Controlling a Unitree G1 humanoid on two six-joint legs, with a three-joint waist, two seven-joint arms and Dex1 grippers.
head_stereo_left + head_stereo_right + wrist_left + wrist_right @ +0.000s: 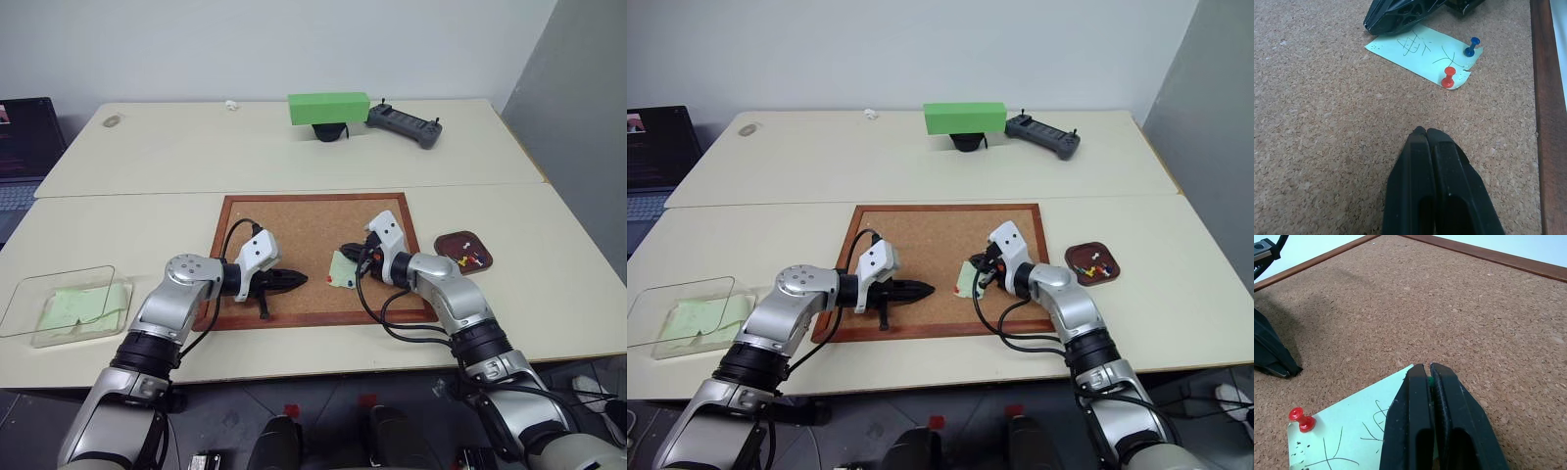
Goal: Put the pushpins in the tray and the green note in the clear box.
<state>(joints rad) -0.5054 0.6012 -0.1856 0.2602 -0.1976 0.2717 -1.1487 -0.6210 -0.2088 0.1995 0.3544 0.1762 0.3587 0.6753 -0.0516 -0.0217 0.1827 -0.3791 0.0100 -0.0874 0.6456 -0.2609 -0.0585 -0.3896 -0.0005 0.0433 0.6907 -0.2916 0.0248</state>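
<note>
Pinching what looked like a green pushpin point(1429, 380) at the green note point(1359, 431), the right gripper point(1429, 368) was closed — the left gripper point(1425, 131) closed, empty.

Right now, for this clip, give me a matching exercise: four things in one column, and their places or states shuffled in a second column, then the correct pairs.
Things:
1. green note
2. tray
3. clear box
4. right gripper

Places or states:
A. on the table beyond the corkboard's right edge, holding pushpins
B. shut on a green pushpin at the note's edge
C. at the table's left end, pale green sheets inside
D. on the corkboard, red and blue pushpins in it

Pairs: 1-D, 2-A, 3-C, 4-B
</note>
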